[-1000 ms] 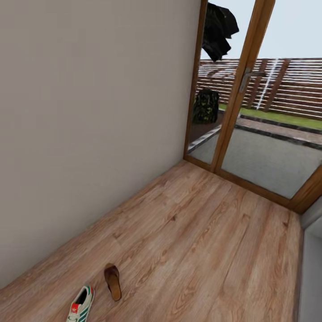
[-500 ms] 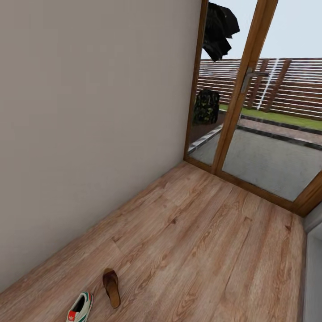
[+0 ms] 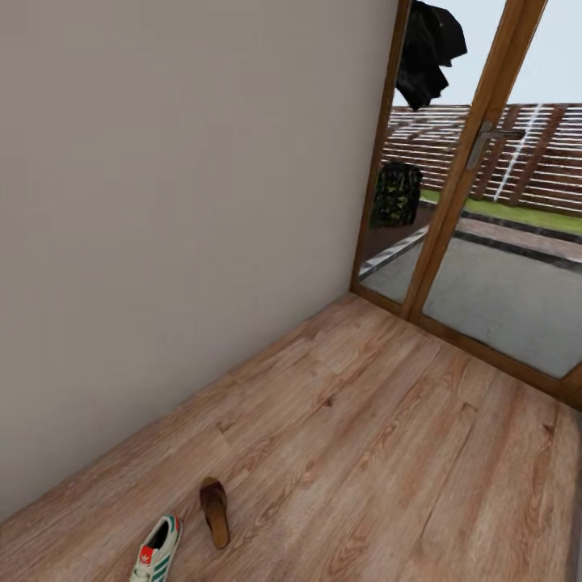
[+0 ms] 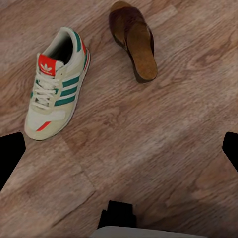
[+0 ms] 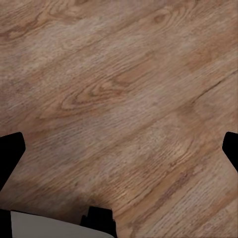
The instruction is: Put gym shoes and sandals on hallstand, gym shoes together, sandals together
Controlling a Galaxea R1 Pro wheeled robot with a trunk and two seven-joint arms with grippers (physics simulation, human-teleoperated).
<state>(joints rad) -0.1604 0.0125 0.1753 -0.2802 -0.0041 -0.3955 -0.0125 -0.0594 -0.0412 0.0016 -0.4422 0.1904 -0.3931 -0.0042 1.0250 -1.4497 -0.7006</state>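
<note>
Wood-grain corridor floor [image 3: 364, 453] carries one gym shoe [image 4: 57, 82] and one sandal [image 4: 135, 42] side by side at the head view's lower left. Both grippers' jaws hang wide open, empty. Best to lower the left gripper [image 4: 119, 148] squarely over the shoe's midsection.

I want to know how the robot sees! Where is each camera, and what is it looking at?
Head view: sits on the robot's head, looking forward and down at the wood floor, a gym shoe, a sandal, the wall and a glass door.
Left wrist view: sits on the left arm, looking down over the gym shoe and sandal; dark fingertips of the left gripper show at the edges.
Right wrist view: sits on the right arm, looking down at bare floor past the right gripper.
Shared: head and left wrist views both show the shoe and sandal.
</note>
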